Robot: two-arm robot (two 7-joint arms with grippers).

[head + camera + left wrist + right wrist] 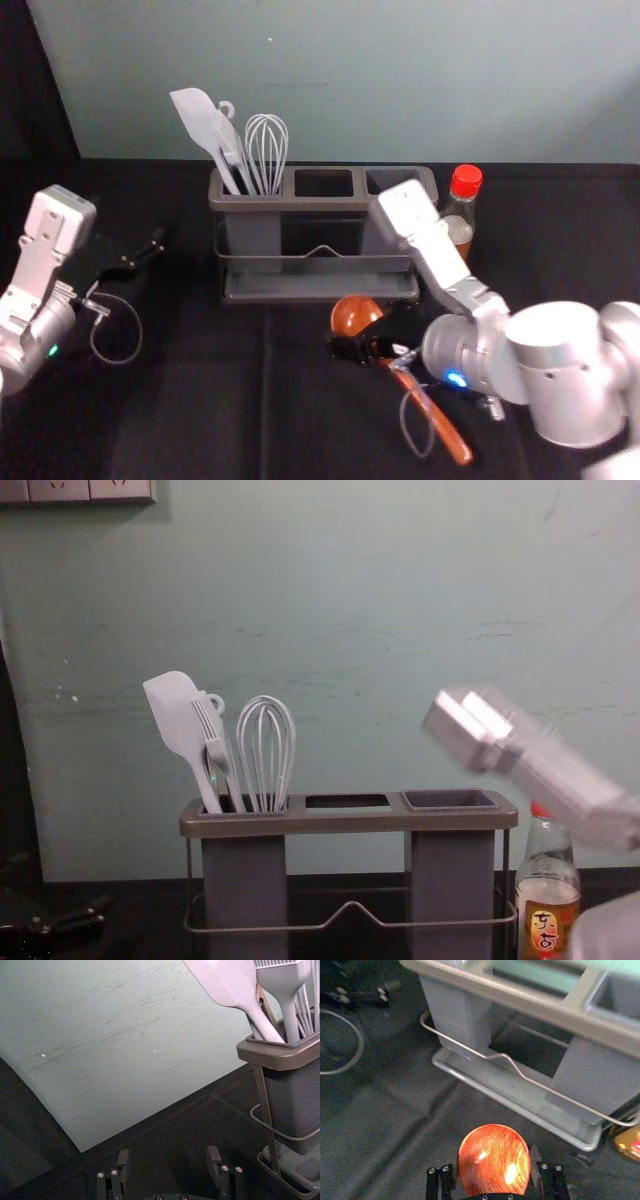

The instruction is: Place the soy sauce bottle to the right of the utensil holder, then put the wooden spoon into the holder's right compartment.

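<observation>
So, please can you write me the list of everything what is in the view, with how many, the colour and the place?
Utensil holder: one, grey, mid-table
Spatula: one, whitish, holder's left compartment
Brush: one, whitish, same compartment
Whisk: one, whitish, same compartment; more tools may stand among these
Soy sauce bottle: one, clear with red cap, right of the holder
Wooden spoon: one, orange-brown, before the holder's right part
Tablecloth: one, black, underneath
Wall: one, pale green, behind
Socket panel: one, greyish, upper left on the wall
Left gripper: one, black, left of the holder, open
Right gripper: one, black, at the spoon's bowl end
Arms: two, white and silver, left and right sides
</observation>
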